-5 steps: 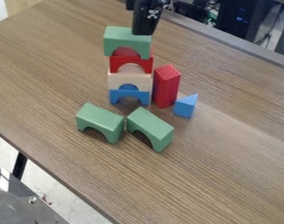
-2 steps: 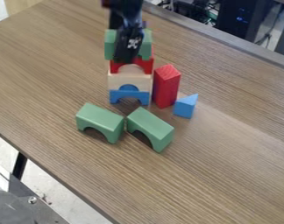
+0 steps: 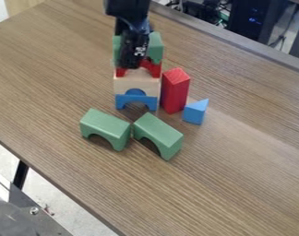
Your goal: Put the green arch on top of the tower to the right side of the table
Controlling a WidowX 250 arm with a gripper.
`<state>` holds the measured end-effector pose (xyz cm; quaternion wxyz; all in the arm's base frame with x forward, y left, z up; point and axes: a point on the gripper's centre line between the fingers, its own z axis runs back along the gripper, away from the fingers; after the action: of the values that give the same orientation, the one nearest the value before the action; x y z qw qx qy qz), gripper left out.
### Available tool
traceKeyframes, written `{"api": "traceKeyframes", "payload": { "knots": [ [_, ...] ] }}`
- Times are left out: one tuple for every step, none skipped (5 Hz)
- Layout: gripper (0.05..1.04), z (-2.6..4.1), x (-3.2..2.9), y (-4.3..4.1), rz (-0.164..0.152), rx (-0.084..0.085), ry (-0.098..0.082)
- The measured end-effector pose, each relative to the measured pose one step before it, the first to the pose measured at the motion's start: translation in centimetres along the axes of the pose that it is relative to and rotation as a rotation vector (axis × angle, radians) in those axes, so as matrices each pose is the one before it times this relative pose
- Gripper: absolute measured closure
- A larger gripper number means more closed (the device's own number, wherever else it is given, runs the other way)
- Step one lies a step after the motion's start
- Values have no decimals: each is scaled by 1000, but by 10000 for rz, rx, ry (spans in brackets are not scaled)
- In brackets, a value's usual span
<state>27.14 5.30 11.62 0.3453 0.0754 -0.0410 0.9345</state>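
In the camera view, the green arch [image 3: 156, 46] caps the tower [image 3: 136, 86]. Its long axis runs across the view, apparently just behind the tool [image 3: 129, 64]. Whether the tool is open or clamped cannot be determined.

an upright red block [image 3: 175, 92] stands just beside a blue triangular block [image 3: 195, 112]; beyond, a dark computer [image 3: 246, 20].

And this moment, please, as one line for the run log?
hand: at top green arch | arch: atop tower | red block: upright beside tower | blue triangular block: beside red block
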Motion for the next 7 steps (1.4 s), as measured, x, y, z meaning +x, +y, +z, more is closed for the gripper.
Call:
{"api": "traceKeyframes", "payload": {
  "knots": [
    [481, 2738, -1266, -109, 59, -105, 772],
    [481, 2877, -1729, 704, -338, -341, 728],
    [481, -345, -2671, 2489, -1678, -574, 21],
    [481, -3280, -1377, 3219, -2435, -182, -246],
    [481, -2273, -1160, 2681, -2605, -775, -53],
    [482, -1484, -931, 1000, -875, -446, 87],
    [482, -1051, -1529, 355, -304, 30, 74]
  ]
}}
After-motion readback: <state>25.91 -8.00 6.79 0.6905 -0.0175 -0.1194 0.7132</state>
